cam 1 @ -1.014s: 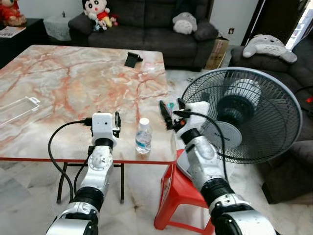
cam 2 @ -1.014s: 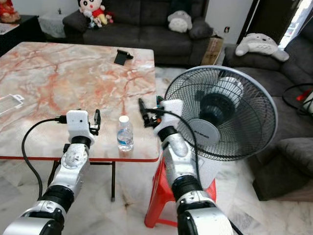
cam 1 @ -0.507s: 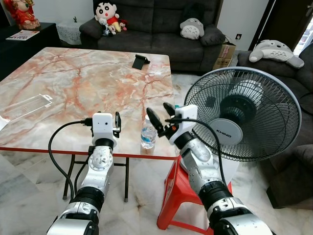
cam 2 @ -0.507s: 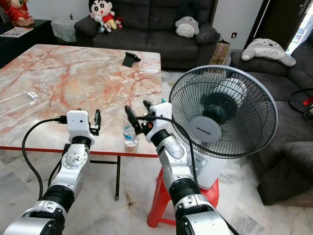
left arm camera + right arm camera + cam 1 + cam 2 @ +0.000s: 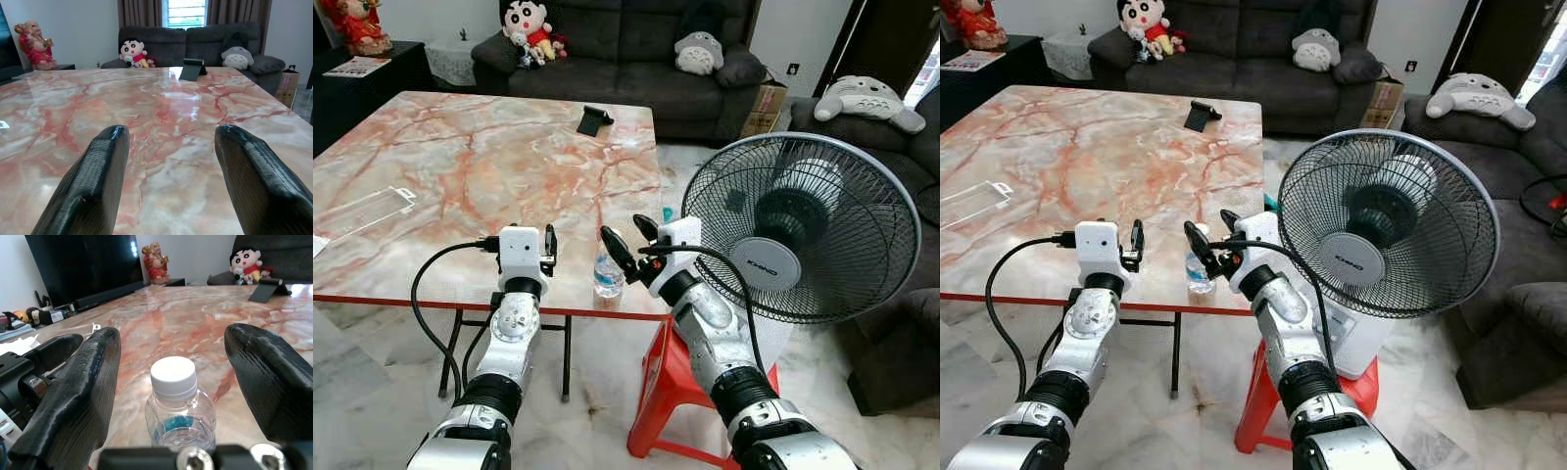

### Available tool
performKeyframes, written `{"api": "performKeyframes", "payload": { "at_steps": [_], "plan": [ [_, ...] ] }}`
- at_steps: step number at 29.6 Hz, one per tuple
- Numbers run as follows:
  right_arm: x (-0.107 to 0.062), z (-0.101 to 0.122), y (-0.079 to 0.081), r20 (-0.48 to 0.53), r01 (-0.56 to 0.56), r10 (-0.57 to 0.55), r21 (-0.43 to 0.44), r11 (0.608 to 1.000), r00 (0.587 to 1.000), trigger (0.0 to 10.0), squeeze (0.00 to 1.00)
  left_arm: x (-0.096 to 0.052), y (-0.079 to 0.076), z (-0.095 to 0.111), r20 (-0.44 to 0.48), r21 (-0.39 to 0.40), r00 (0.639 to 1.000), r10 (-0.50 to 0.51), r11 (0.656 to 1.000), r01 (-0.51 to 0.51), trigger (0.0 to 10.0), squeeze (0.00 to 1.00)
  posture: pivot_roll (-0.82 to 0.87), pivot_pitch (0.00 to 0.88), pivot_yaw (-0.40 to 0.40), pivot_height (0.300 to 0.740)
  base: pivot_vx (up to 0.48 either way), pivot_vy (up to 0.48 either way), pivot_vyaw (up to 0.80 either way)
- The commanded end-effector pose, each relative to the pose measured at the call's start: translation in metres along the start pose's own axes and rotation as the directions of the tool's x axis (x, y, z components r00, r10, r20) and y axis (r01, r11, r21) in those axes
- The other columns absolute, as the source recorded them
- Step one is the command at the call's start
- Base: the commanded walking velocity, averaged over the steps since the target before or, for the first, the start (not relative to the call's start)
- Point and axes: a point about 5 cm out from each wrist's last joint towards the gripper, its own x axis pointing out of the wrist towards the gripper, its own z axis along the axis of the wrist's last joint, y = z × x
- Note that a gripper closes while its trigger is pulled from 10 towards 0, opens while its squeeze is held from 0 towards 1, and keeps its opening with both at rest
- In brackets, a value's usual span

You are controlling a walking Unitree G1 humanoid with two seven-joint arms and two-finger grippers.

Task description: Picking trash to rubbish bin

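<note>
Right wrist view: right hand [image 5: 171, 382] spread wide either side of the water bottle [image 5: 179, 409], not touching; left hand [image 5: 171, 181] likewise apart.

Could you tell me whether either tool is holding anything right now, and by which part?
Nothing is held. The right tool is open around the bottle; the left tool is open.

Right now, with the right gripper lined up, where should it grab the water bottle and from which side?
Grip the water bottle on its clear body below the white cap, coming in level from the table's near edge. It stands upright by that edge of the marble table, and the right gripper is open with a finger on each side, so closing there should probably hold. The cap is narrower and likelier to slip.
</note>
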Motion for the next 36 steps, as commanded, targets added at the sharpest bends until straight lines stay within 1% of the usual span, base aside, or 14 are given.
{"api": "performKeyframes", "payload": {
  "at_steps": [1,10,14,29,36],
  "plan": [
    [0.001,-0.008,0.005,-0.039,-0.005,0.005,0.006,1.000,0.999,10.0,0.00,-0.001,0.001,-0.003,-0.017,-0.006,1.000,0.002,1.000,-0.002,10.0,0.00,0.04,0.000,-0.075,0.740,0.000,0.000,0.00],
    [0.004,-0.010,0.005,-0.068,-0.001,0.001,0.000,1.000,0.998,10.0,0.00,-0.002,0.001,-0.003,-0.018,-0.005,1.000,0.002,1.000,-0.002,10.0,0.00,0.05,0.000,-0.078,0.740,0.000,0.000,0.00],
    [0.010,-0.010,0.009,-0.088,-0.002,0.002,-0.005,1.000,0.996,10.0,0.00,-0.002,0.003,-0.004,-0.018,-0.003,1.000,0.004,1.000,-0.004,10.0,0.00,0.06,0.000,-0.080,0.740,0.000,0.000,0.00],
    [0.018,-0.010,0.015,-0.112,-0.007,0.006,-0.014,1.000,0.994,10.0,0.00,-0.003,0.004,-0.004,-0.018,0.003,1.000,0.007,1.000,-0.007,10.0,0.00,0.08,0.000,-0.088,0.740,0.000,0.000,0.00],
    [0.022,-0.005,0.013,-0.106,0.017,-0.019,-0.021,1.000,0.994,10.0,0.00,-0.004,0.003,-0.004,-0.018,0.001,1.000,0.005,1.000,-0.005,10.0,0.00,0.08,0.000,-0.091,0.740,0.000,0.000,0.00]
  ]
}}
